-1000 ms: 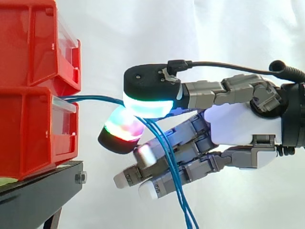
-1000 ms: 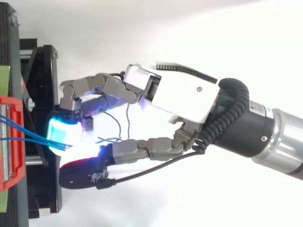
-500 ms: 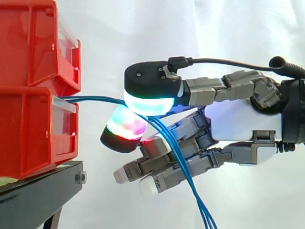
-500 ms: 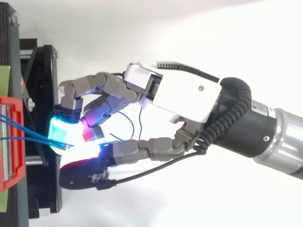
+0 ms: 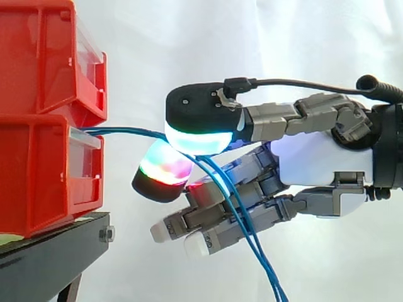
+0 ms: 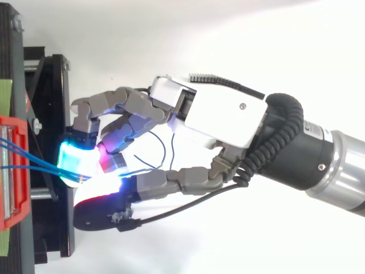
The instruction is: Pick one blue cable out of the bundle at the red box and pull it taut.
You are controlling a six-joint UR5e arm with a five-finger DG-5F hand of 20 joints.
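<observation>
the hand (image 5: 315, 167) reaches in level from the right, with its glowing pads (image 5: 196, 139) pressed together on the blue cables (image 5: 135, 131): the thumb's cyan-green pad lies on top and a red-and-green pad sits just beneath it, with the strands pinched between them

the other fingers are curled in under the palm, their pale tips pointing down and away from the wrist

beyond the fingertips stands the red box (image 5: 38, 170), close to the hand but apart from it, on a black stand (image 5: 50, 251) below fingertip level

the cables leave the front of the box's lower bin and run almost level across the short gap to the pinch

on the palm side of the pinch they drop steeply across the curled fingers and hang loose below the hand

from above, the hand (image 6: 222, 117) meets the cables (image 6: 34, 165) at the cyan pad
</observation>
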